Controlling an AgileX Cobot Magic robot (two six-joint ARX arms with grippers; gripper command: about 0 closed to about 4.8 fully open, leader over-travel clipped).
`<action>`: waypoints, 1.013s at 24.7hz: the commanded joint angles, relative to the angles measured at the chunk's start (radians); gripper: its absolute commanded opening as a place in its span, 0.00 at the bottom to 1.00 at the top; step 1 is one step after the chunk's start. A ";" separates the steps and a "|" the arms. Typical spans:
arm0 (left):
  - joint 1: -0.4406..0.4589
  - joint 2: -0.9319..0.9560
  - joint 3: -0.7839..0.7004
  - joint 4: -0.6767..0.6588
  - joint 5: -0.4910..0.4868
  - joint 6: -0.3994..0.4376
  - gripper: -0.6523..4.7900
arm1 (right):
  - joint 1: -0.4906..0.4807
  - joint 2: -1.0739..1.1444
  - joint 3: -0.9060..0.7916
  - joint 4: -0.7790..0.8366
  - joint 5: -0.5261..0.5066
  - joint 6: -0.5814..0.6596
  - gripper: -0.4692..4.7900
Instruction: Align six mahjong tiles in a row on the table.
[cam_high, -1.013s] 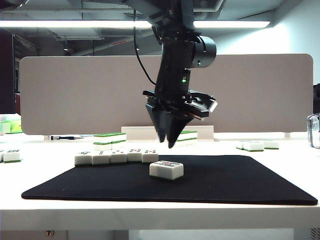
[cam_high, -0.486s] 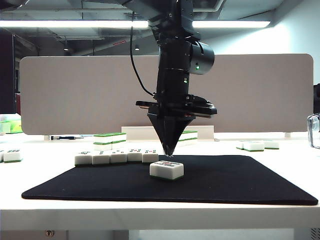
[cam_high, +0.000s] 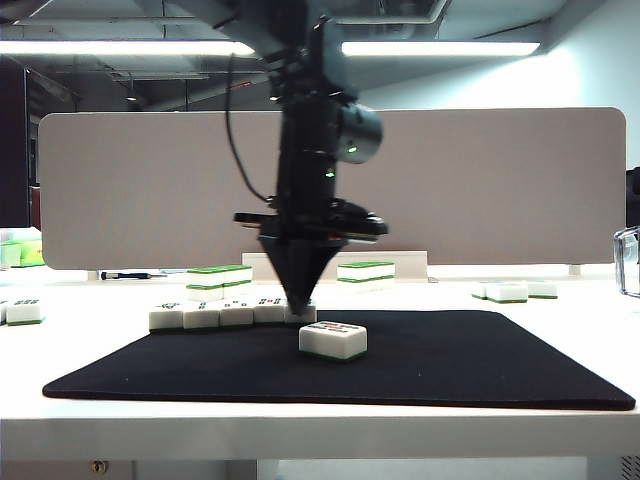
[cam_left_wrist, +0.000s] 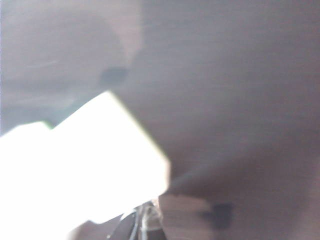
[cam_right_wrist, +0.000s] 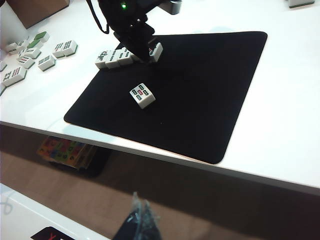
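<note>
Row: five mahjong tiles (cam_high: 233, 314) along the black mat's (cam_high: 480, 365) far edge.
Stray tile (cam_high: 333, 339): on the mat, in front of the row — sixth.
Left gripper (cam_high: 300, 302): pressed together, empty, at the row's right end.
Right gripper (cam_right_wrist: 137, 220): off the mat, cannot tell.
Next: nudge, then fetch the stray — judged.

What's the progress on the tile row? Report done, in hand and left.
Done: five tiles sit side by side at the mat's back edge. In hand: the left gripper, shut and holding nothing, points down at the row's right end, seemingly nudging the end tile. Left: the sixth tile lies alone on the mat, in front of the row. The right gripper hangs beyond the table's front edge.
</note>
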 joint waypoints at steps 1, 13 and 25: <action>0.003 -0.010 -0.013 -0.008 0.012 -0.003 0.14 | 0.001 -0.013 0.002 0.010 0.002 -0.003 0.09; -0.027 -0.001 -0.012 0.290 -0.006 0.107 0.14 | 0.001 -0.014 0.002 0.007 0.017 -0.002 0.09; 0.010 0.001 -0.012 0.257 -0.043 0.102 0.14 | 0.001 -0.014 0.002 0.010 0.018 -0.003 0.09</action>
